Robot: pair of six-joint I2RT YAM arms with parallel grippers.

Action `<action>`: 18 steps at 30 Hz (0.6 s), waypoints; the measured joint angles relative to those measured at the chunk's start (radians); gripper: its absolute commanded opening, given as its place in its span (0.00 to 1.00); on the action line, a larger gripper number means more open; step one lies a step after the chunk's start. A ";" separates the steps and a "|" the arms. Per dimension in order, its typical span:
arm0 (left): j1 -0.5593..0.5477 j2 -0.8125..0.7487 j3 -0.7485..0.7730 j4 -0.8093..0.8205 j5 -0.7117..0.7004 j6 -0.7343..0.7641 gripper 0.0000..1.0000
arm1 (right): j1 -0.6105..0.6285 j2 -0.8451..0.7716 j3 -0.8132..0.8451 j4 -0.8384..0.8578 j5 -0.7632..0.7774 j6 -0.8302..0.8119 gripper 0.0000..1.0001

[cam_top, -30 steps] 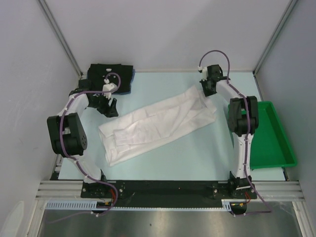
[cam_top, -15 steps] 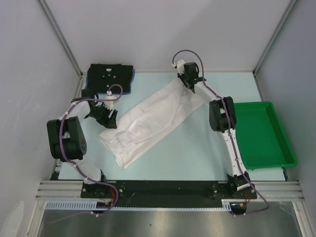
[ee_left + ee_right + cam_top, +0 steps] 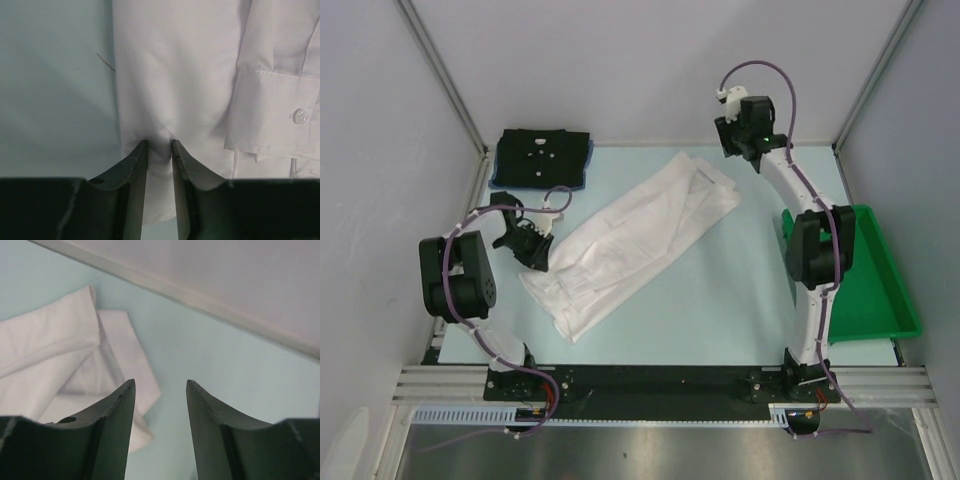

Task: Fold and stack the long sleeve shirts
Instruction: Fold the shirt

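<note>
The white long sleeve shirt [image 3: 630, 235] lies creased and diagonal across the table, folded lengthwise, with a buttoned cuff [image 3: 280, 115] showing in the left wrist view. My left gripper [image 3: 533, 258] sits at the shirt's left edge, and its jaws pinch a fold of the white cloth [image 3: 159, 142]. My right gripper [image 3: 740, 148] hovers open at the back right, just beyond the shirt's far end [image 3: 50, 350], with only bare table between its fingers [image 3: 160, 382]. A folded black shirt [image 3: 542, 155] rests on a blue one [image 3: 498, 181] at the back left corner.
A green tray [image 3: 875, 295] stands along the right edge, beside the right arm's elbow. Grey walls close in the back and both sides. The back wall's base rail [image 3: 210, 305] runs just ahead of the right gripper.
My right gripper let go of the shirt's far end, opened and drew off to the back right. My left gripper moved onto the shirt's left edge and closed on it.
</note>
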 measured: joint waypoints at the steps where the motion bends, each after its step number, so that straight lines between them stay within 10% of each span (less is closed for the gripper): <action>1: 0.000 -0.006 -0.008 0.003 -0.001 0.002 0.29 | -0.014 -0.018 -0.021 -0.024 -0.019 0.036 0.50; 10: -0.004 -0.073 -0.092 -0.021 0.003 0.024 0.29 | -0.125 -0.124 -0.497 -0.126 -0.303 0.397 0.51; 18: -0.006 -0.100 -0.116 -0.095 -0.002 0.024 0.44 | -0.129 -0.078 -0.554 -0.010 -0.477 0.592 0.53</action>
